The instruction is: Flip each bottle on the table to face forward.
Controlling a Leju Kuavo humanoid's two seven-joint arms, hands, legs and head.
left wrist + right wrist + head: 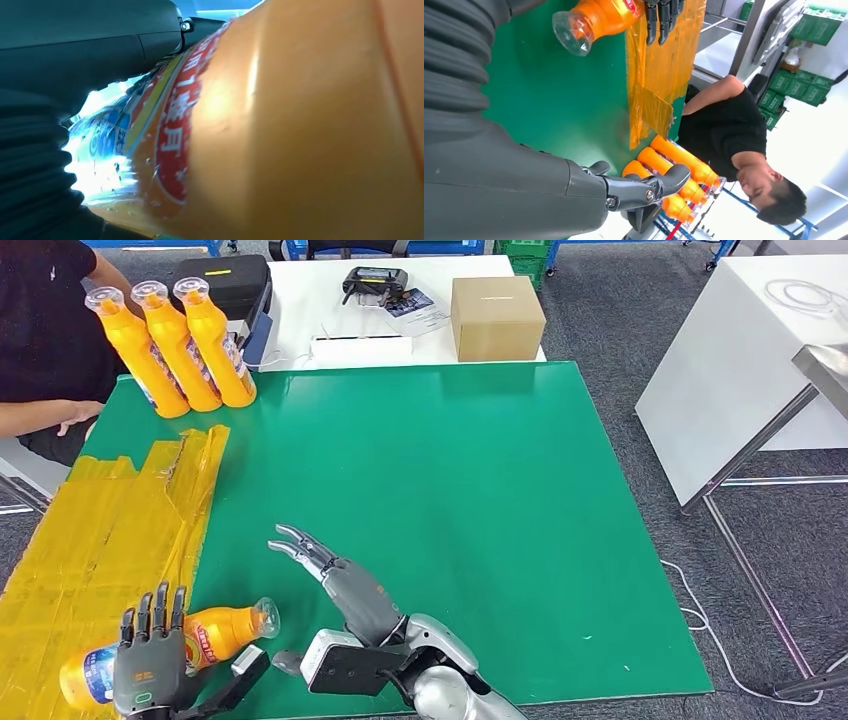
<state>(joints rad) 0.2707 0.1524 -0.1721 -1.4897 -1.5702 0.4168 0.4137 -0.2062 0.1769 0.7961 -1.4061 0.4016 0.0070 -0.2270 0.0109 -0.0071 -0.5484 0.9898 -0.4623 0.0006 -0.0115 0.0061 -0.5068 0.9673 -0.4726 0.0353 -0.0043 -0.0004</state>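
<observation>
Lying on its side at the near left corner of the desk (pixel 480 500): 1 orange bottle (pixel 225 628), cap toward the desk's middle, base over the yellow plastic sheet (pixel 110 530). Label partly up, red and blue print legible in the left wrist view. Not gripped: the left hand is open at the lower body, fingers (pixel 160 608) straight and spread. Not yet stood up or turned to face forward.

Just beside the cap, hovering over bare green: the right hand (pixel 330 575), fingers (pixel 295 543) apart and stretched forward, holding nothing, clear of the bottle.

At the far left corner, well apart from the hands: 3 upright bottles (pixel 175 345) touching in a tight row, caps up, leaning slightly in the head view. Likely finished, though whether their labels face front cannot be told from here.

Judged progress: 3 of 4 done, 1 still lying, leaving the grip, the lift, the turn and the placing.

Beyond the desk: a seated person (pixel 45 330) in a black shirt at the far left, a cardboard box (pixel 497 318) and a black case (pixel 225 285) on the white table behind.
</observation>
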